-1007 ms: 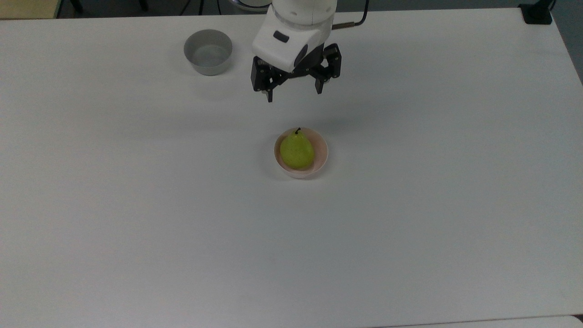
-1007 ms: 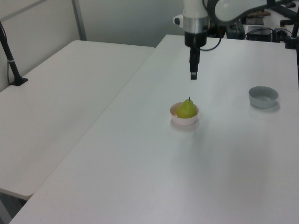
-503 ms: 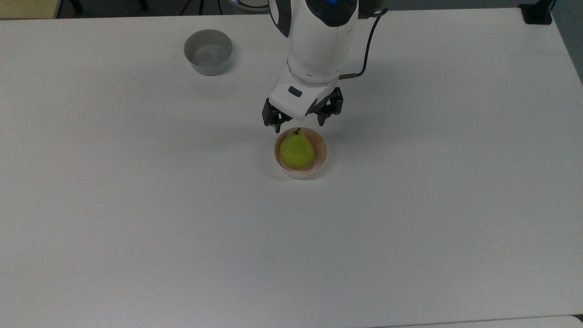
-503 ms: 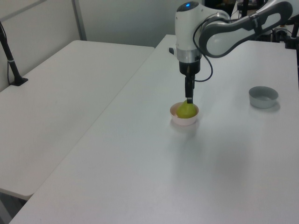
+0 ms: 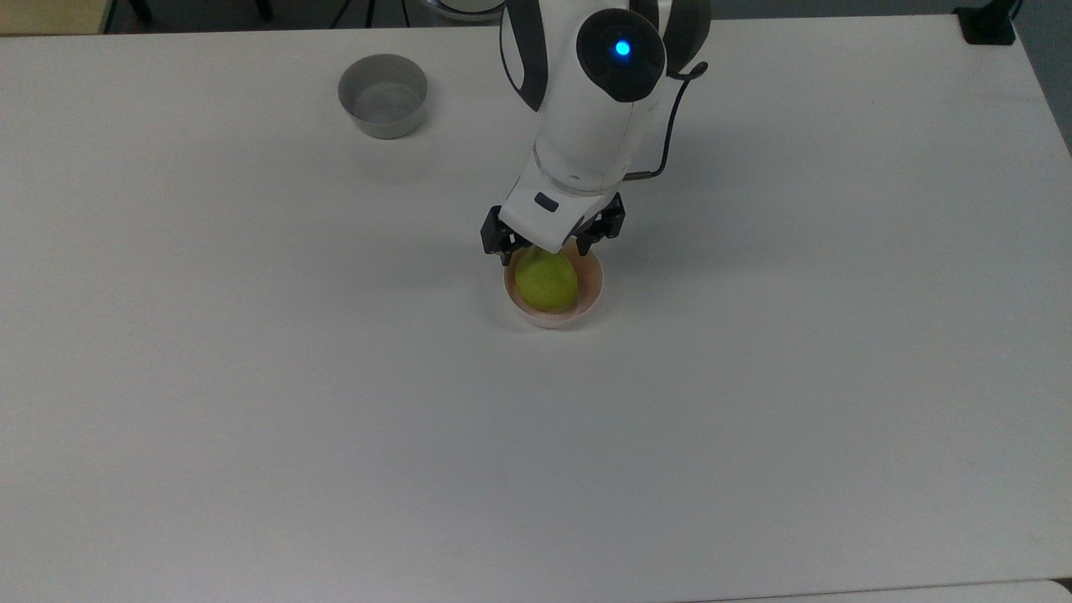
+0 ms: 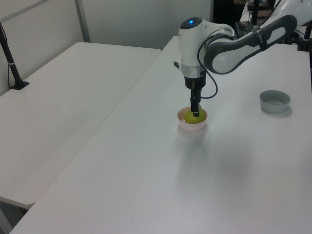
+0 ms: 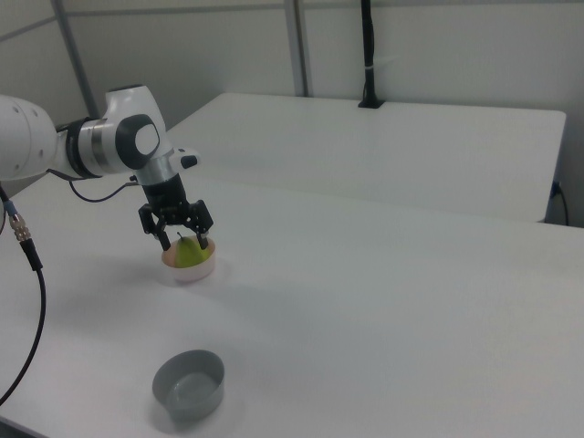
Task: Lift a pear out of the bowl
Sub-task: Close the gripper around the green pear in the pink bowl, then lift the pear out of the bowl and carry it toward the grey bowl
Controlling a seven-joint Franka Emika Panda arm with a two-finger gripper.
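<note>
Pincer (image 5: pixel 548 248) is spread wide, straddling the pear (image 5: pixel 546 282) in the pink bowl (image 5: pixel 591 289), gripping nothing yet. If it closes off-center on that rounded skin, I'd bet the pear squirts out or the bowl skids along the surface (image 5: pixel 251 377).

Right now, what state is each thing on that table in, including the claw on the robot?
gripper: open, lowered around the top of the pear, one finger on each side.
pear: upright in the pink bowl, not lifted.
pink bowl: right way up on the table, holding the pear.
grey bowl: right way up, nothing in it, apart from the rest.
</note>
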